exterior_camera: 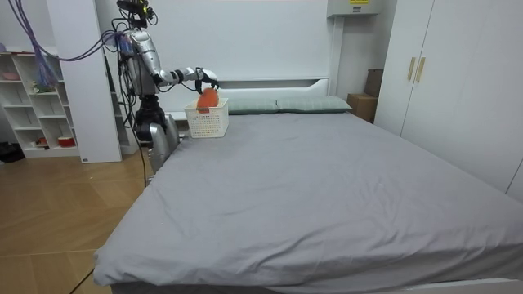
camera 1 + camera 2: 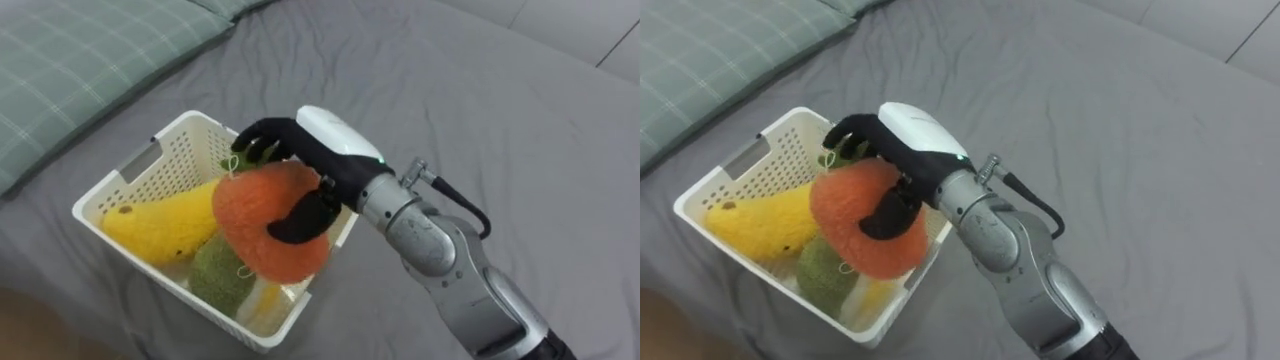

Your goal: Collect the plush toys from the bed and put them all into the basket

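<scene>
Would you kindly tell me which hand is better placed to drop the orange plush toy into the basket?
The right hand: its fingers are curled round the orange toy, which it holds just above the white basket, over the yellow toy and green toy lying inside.

The basket (image 2: 110,190) sits on the bed (image 2: 480,110), just right of the pillow (image 2: 70,60). Inside it a banana plush (image 2: 160,225) lies at the left and a round plush (image 2: 220,275) at the front. The right hand (image 2: 335,140), curled round a plush fruit (image 2: 255,215), is over the basket's right half.
</scene>
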Motion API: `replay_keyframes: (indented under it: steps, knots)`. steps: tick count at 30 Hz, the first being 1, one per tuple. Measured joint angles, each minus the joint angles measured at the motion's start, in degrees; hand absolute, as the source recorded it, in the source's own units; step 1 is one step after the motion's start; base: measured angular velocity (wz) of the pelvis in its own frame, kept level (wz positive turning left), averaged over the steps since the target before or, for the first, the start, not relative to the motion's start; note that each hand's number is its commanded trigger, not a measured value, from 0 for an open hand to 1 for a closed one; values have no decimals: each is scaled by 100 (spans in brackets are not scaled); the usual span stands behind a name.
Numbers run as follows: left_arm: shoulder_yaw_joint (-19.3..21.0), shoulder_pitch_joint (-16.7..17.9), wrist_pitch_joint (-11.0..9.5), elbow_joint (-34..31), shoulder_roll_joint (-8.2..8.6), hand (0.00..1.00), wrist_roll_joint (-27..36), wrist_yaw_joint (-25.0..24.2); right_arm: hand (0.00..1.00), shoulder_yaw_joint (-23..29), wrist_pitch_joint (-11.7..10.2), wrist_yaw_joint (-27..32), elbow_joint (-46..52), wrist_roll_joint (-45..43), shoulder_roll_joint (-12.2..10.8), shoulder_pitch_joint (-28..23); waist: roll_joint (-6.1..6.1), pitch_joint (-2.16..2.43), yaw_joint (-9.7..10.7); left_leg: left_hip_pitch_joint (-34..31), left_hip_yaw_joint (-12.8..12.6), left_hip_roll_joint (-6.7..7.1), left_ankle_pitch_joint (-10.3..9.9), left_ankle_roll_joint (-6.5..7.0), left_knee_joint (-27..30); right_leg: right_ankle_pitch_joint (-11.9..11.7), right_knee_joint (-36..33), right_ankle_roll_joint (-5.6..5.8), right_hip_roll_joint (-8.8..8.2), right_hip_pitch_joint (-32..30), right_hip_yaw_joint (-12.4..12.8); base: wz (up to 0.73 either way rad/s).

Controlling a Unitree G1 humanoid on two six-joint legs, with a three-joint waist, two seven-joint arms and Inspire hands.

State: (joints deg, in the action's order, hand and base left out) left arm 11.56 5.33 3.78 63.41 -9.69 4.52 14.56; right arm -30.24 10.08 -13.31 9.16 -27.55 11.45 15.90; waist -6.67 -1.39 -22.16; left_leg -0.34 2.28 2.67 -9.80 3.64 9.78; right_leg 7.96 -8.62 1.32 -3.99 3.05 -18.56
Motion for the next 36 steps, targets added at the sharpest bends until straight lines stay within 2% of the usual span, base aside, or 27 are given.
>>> replay_keyframes:
  steps: [4,11,15,17,21,22,26,29,33,36]
  knots:
    - [-2,-10,0,-2,0,0,-21,-10,0,2,-4,0,0,3,40,-30,49,-11,80,19,-44,-12,0,-1,-18,0,4,0,9,-16,81,-5]
    - [6,-4,-2,6,-1,0,-133,-6,0,41,-12,0,0,0,74,-52,75,2,156,103,-129,-24,0,0,-48,0,3,0,16,-14,139,-6]
    - [1,32,-3,27,-1,0,-206,10,0,252,-60,2,29,-1,50,-183,79,19,249,105,-150,-24,1,2,-31,-1,-3,1,11,-7,145,-1]
    - [1,98,-2,27,0,0,-246,20,0,299,-64,15,30,-4,48,-197,90,34,318,102,-161,-25,1,2,-24,-1,-4,1,10,-9,161,-4]
    - [-1,135,-2,10,0,0,-282,107,0,484,-79,95,49,-4,71,-319,99,104,382,106,-227,-35,0,2,-36,-1,-12,2,21,-20,273,-8]
    - [2,137,-2,9,-1,0,-271,151,0,488,-79,139,51,20,90,-319,92,124,450,116,-234,-37,1,1,-38,-3,-13,3,25,-15,289,-5]
    - [11,135,-2,-23,-3,0,-266,228,0,599,-83,203,78,136,97,-353,93,126,561,210,-388,-78,-1,-1,-72,-21,-15,6,65,12,457,-18]
    - [10,130,-10,-114,-1,0,-240,238,0,953,-161,347,103,750,126,-513,114,113,692,282,-486,-94,-5,0,-76,-35,-17,1,79,16,561,-14]
    - [5,177,-56,-65,64,0,-171,235,0,1706,-270,480,300,1907,159,-851,209,60,1064,323,-556,-100,-14,12,-117,-50,-24,7,80,41,632,-10]
    - [56,216,-138,-53,114,0,-137,230,0,2269,-349,662,299,2954,228,-972,220,54,1266,380,-690,-121,-15,9,-146,-54,-26,1,108,22,766,-18]
